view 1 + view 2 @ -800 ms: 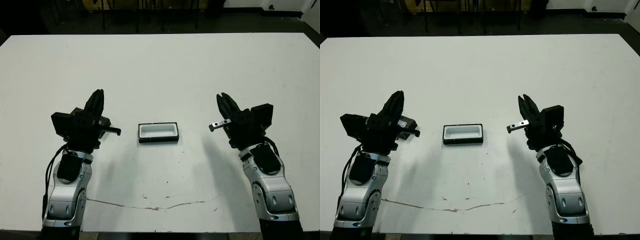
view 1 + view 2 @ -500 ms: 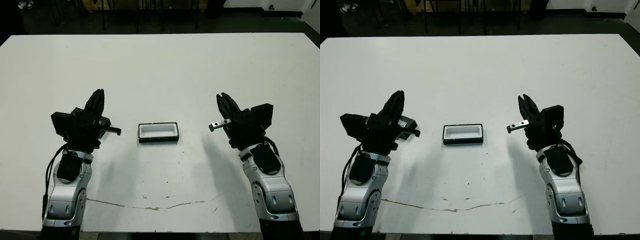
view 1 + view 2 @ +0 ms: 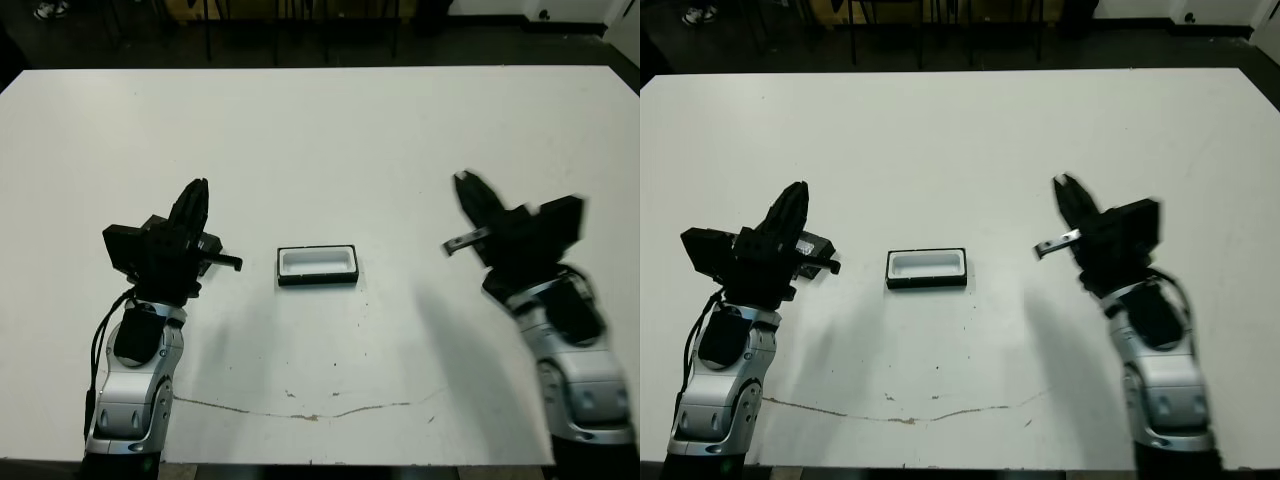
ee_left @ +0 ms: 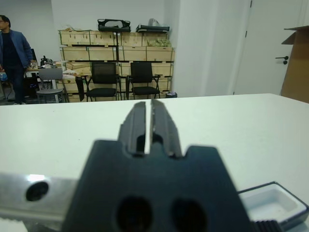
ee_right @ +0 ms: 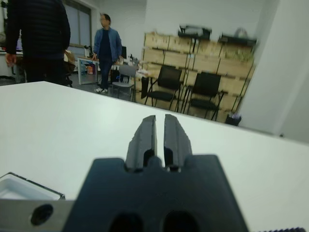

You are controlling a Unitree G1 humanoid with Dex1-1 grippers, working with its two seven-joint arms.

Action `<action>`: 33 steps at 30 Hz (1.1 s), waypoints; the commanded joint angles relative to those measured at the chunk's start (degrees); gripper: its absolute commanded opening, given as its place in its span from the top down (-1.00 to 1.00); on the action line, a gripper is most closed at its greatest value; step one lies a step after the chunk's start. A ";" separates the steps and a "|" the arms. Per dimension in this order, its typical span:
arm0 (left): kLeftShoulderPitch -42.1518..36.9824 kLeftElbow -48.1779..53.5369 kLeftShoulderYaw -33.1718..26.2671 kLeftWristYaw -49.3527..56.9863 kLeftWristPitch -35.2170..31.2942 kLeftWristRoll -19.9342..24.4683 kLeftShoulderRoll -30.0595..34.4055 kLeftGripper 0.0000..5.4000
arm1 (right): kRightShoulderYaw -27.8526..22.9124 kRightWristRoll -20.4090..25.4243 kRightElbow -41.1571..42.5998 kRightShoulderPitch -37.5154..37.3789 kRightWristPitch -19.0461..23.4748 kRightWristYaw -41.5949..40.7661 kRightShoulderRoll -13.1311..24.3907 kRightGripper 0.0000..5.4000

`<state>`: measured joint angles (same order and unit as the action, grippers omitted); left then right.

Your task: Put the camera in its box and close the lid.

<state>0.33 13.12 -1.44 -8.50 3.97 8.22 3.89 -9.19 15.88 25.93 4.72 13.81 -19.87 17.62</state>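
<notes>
Box, shallow black-rimmed white-lined tray, lies between left gripper and right gripper, both pressed together; camera partly hidden behind left gripper.

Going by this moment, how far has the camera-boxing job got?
Nothing looks done. The box sits open on the table, its white hollow bare. The camera shows in part behind the left tool. The left tool and right tool hang apart from the box, both shut on nothing. Every step remains.

matt white table with a thin crack near the front, box black rim with smooth white lining, probably plastic, matt black grippers, glossy silver-grey arm shells
</notes>
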 commanded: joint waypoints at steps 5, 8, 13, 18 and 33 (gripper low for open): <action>0.82 -0.14 -0.17 0.45 -0.98 -0.14 0.11 1.00 | -9.82 6.37 1.46 -4.88 5.77 -5.47 9.56 1.00; 1.00 -0.03 -0.07 0.45 -0.82 -0.27 0.22 1.00 | -12.34 7.94 1.36 -7.28 8.63 -6.98 12.49 0.92; 1.16 -0.12 0.02 0.08 -0.57 -0.10 0.34 1.00 | -14.18 9.77 -0.54 -11.08 11.55 -10.15 15.40 0.65; 1.16 0.05 0.09 0.28 -1.17 -0.39 0.39 1.00 | -14.40 12.37 -4.92 -12.82 11.87 -16.09 17.59 0.32; 0.94 -0.46 -0.22 -0.27 -1.15 -0.30 0.88 1.00 | -14.14 18.12 -20.76 -11.28 10.22 -33.70 21.64 -0.67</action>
<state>0.59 13.43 -1.35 -8.50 3.88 8.14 3.93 -23.65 35.01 6.43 -6.68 24.72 -53.05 38.25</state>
